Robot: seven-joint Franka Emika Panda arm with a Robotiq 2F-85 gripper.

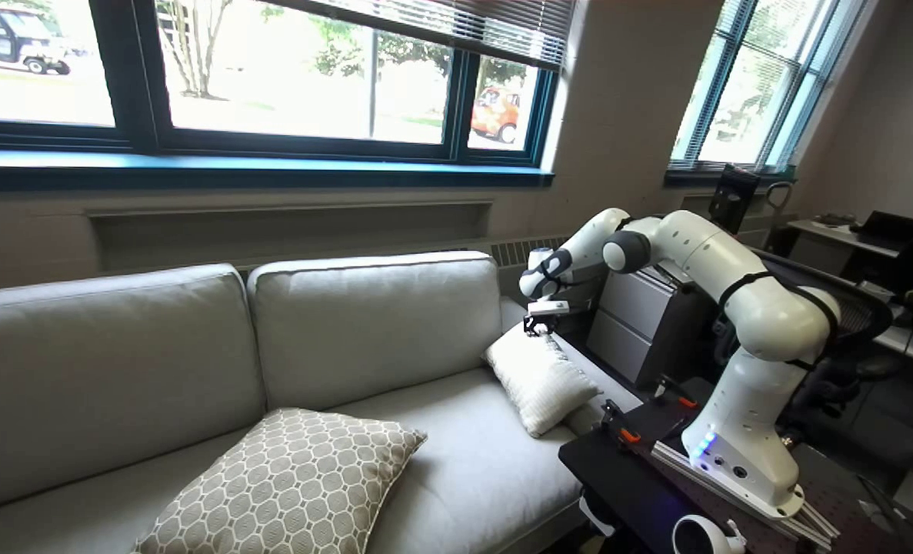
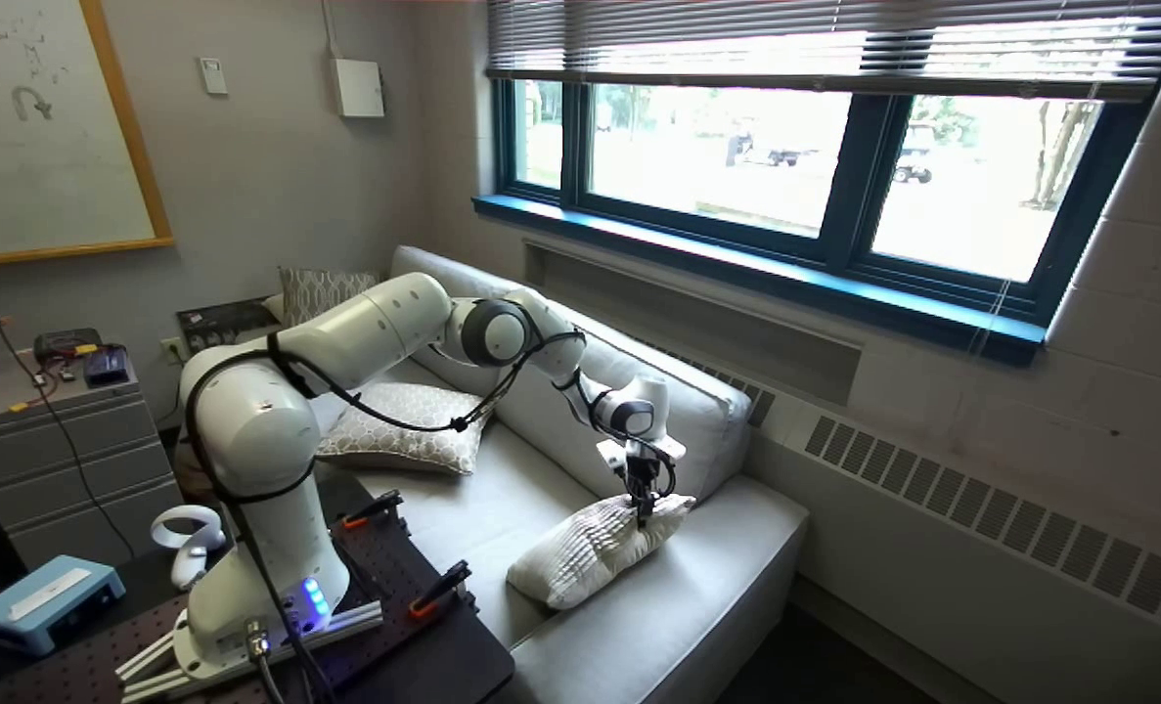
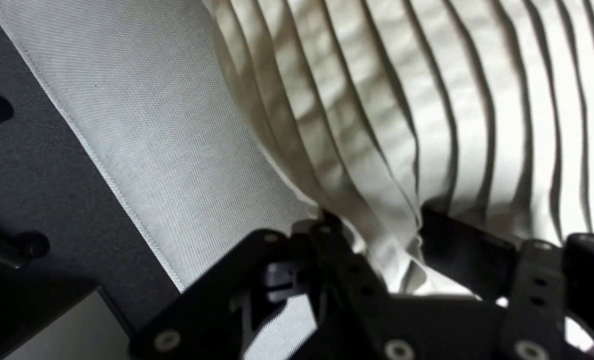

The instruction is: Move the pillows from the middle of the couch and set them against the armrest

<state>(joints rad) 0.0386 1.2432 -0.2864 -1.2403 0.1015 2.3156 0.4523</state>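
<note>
A white pleated pillow (image 1: 541, 381) leans on the seat against the armrest (image 1: 612, 387). It also shows in the other views (image 2: 580, 557) (image 3: 402, 115), beside the armrest (image 2: 707, 596). My gripper (image 1: 539, 326) points down at the pillow's upper corner near the backrest. In the wrist view its fingers (image 3: 379, 220) stand apart, with folded pillow fabric between them; the fingertips are partly hidden by the cloth. A larger beige patterned pillow (image 1: 294, 485) lies on the middle of the couch (image 1: 464, 446), apart from the gripper; it also shows in an exterior view (image 2: 404, 427).
The backrest cushions (image 1: 379, 323) rise behind the seat. Another patterned pillow (image 2: 324, 293) sits at the couch's far end. The robot's black table (image 2: 443, 626) stands close to the couch front, with clamps at its edge. A filing cabinet (image 1: 629, 323) stands behind the armrest.
</note>
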